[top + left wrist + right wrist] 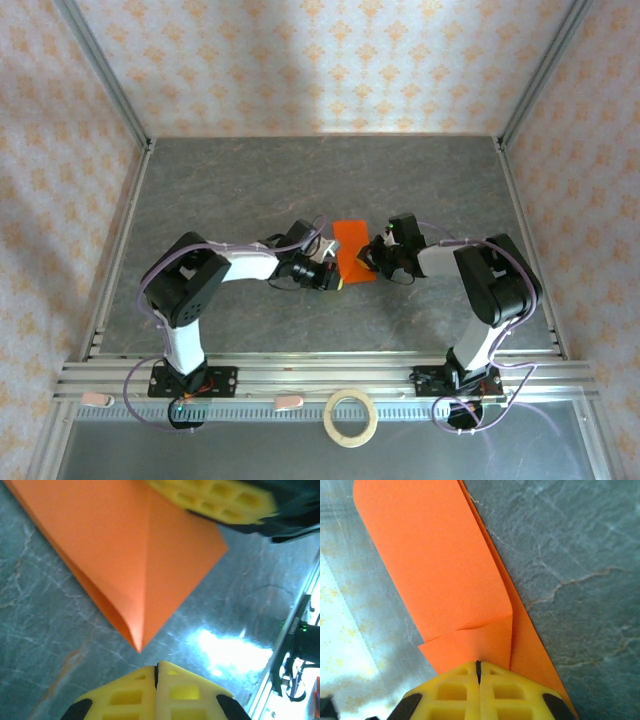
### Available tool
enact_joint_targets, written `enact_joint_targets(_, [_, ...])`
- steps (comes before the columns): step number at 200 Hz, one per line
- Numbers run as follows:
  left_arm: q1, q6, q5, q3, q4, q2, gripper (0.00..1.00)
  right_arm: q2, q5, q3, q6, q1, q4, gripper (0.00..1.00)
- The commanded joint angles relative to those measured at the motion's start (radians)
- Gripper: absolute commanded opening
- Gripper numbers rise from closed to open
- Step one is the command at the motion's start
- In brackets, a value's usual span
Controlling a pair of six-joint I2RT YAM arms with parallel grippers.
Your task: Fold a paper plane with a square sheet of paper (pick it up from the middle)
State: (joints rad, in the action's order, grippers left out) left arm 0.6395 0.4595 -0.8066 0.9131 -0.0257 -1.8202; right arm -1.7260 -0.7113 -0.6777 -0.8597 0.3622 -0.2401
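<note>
Mid-table, between the two arms: paper plane (351, 250), bright orange, matte and thin, flat on the table (250, 180), a grey surface veined like polished stone. From above, a small slanted oblong with its near end set between the grippers.

Through the left wrist camera, paper plane (135, 555) with far more shape. Sharp pointed tip aimed toward the lens, straight centre crease running back from it, stacked layers showing along one sloping edge. Through the right wrist camera, paper plane (445, 570) as a long smooth strip with a rounded-looking far corner. Short flap folded across the end nearest the fingers, curling slightly upward.

Left gripper (328, 274) (156, 690): yellow waffle-grid pads pressed flat together, nothing held, just short of the pointed tip and not touching it.

Right gripper (378, 256) (479, 690): same yellow gridded pads, closed tight, tip against the folded flap. Cannot tell whether a layer is pinched between them. Seen from the left wrist as a gridded finger (215, 500) over one edge of the paper.

Nearer than the aluminium rail (300, 375), well apart from the paper: pale tape ring (329, 418), lying flat.
</note>
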Motion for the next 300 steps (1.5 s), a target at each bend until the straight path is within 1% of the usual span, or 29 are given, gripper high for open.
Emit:
enact_joint_targets(1, [-0.006,0.049,-0.006,0.0,-0.092,0.067,0.02,-0.043,0.092,0.048,0.013,-0.002,0.119,0.0])
enact_joint_targets(15, [-0.011,0.07,-0.012,0.029,-0.122,0.044,0.01,-0.043,0.092,0.049,0.012,-0.002,0.119,0.0])
enact_joint_targets(35, [-0.015,0.071,-0.01,0.096,-0.107,-0.011,0.0,-0.043,0.09,0.05,0.013,-0.003,0.117,0.0])
enact_joint_targets(50, [-0.015,0.074,-0.024,0.126,-0.14,-0.055,0.0,-0.044,0.088,0.05,0.013,-0.002,0.113,0.0])
enact_joint_targets(60, [-0.015,0.073,-0.03,0.165,-0.11,-0.086,0.0,-0.046,0.082,0.052,0.01,-0.003,0.106,0.0])
enact_joint_targets(65, [-0.014,0.073,-0.028,0.179,-0.094,-0.125,0.0,-0.047,0.079,0.051,0.008,-0.002,0.103,0.0])
enact_joint_targets(82, [-0.014,0.07,-0.024,0.189,-0.087,-0.163,0.0,-0.048,0.072,0.052,0.001,-0.002,0.093,0.0])
enact_joint_targets(109, [-0.014,0.022,-0.013,0.178,-0.044,-0.195,0.0,-0.043,0.061,0.05,0.001,-0.003,0.088,0.0])
enact_joint_targets(143, [-0.014,-0.027,0.056,0.112,0.008,-0.196,0.0,-0.023,0.037,0.035,0.006,-0.002,0.084,0.0])
enact_joint_targets(173, [-0.014,-0.046,0.037,0.034,-0.01,-0.174,0.0,0.027,0.035,-0.028,0.035,-0.002,0.128,0.0])
enact_joint_targets(212, [-0.014,-0.077,0.025,0.015,0.003,-0.163,0.0,0.091,0.002,-0.049,0.025,0.016,0.112,0.0])
enact_joint_targets(233, [-0.016,-0.081,0.02,0.019,0.003,-0.165,0.0,0.067,-0.02,-0.054,0.015,0.059,0.093,0.0])
enact_joint_targets(254, [-0.017,-0.082,0.025,0.029,0.013,-0.17,0.0,0.021,0.001,-0.025,-0.008,0.072,0.084,0.0])
enact_joint_targets(273, [-0.018,-0.081,0.03,0.029,0.013,-0.168,0.0,-0.012,0.038,-0.008,0.009,0.059,0.111,0.0])
enact_joint_targets(300, [-0.018,-0.085,0.024,0.026,0.017,-0.177,0.0,-0.027,0.013,0.01,0.034,0.009,0.073,0.0])
